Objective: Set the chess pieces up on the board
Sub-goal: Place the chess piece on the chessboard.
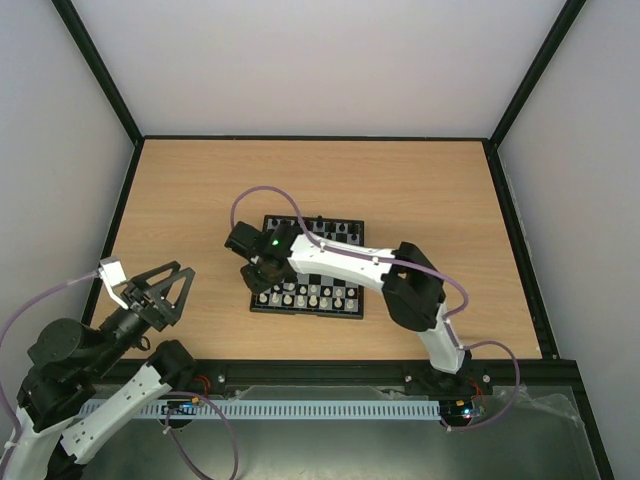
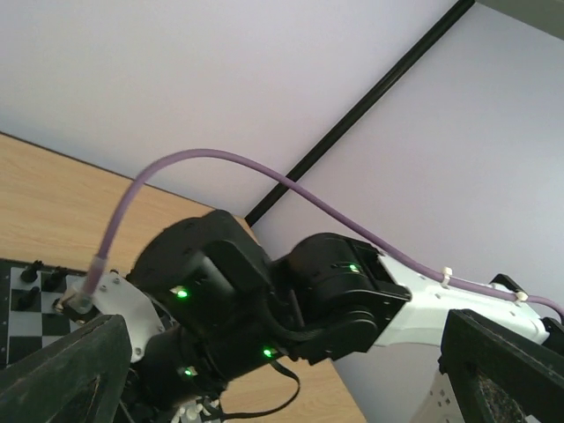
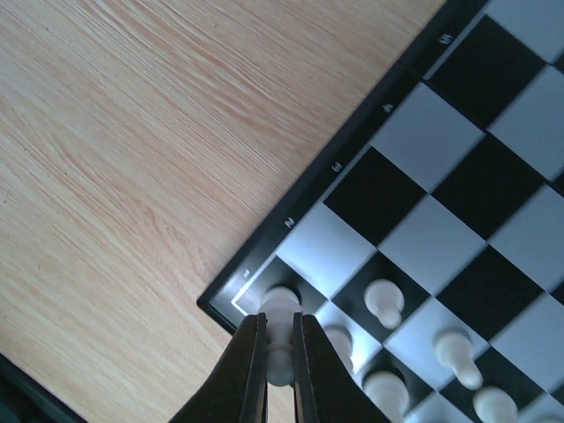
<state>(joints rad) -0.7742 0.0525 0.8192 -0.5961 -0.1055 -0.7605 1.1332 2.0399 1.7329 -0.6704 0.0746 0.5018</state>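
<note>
Right claw [image 3: 279,333]: clamped on white piece [image 3: 281,301], likely seating it on board's [image 3: 412,132] corner square.
Left claw [image 1: 181,285]: apart, parked clear for room.

Left pincer [image 1: 170,293] spread wide; right pincer [image 3: 279,322] clamped, arm outstretched.

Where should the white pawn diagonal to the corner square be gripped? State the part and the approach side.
Grip the white pawn at its narrow neck under the round head, probably coming straight down from above: it stands upright, and a neighbouring piece stands close beside it.
</note>
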